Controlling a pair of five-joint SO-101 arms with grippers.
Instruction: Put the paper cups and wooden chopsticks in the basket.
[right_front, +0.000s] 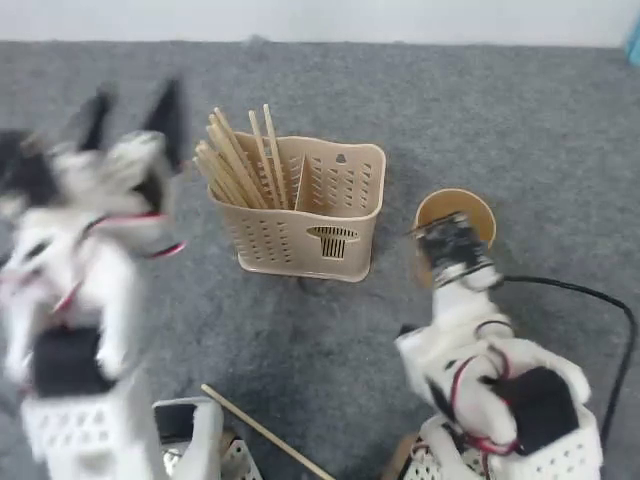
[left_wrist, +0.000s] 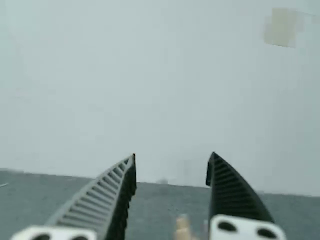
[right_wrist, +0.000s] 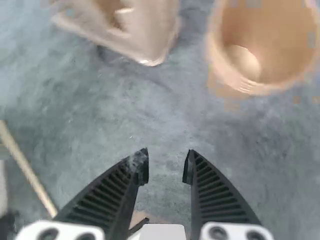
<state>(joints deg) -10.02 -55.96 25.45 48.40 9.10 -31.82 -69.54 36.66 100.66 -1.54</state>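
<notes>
The tan slotted basket (right_front: 300, 205) stands mid-table, with several wooden chopsticks (right_front: 235, 160) upright in its left compartment. One loose chopstick (right_front: 265, 432) lies on the carpet near the front, also seen as the chopstick (right_wrist: 25, 170) in the right wrist view. A paper cup (right_front: 455, 210) stands upright to the right of the basket, partly hidden by my right arm (right_front: 460, 300). My right gripper (right_wrist: 166, 155) hangs mostly shut above bare carpet, short of the cup (right_wrist: 265, 45) and the basket (right_wrist: 120, 25). My left gripper (right_front: 130, 110) is raised left of the basket, open and empty, its fingers (left_wrist: 115, 195) facing the wall.
Grey carpet (right_front: 520, 120) covers the table up to a pale wall at the back. A black cable (right_front: 590, 295) runs along the right side by the right arm's base. Both arm bases stand at the front edge.
</notes>
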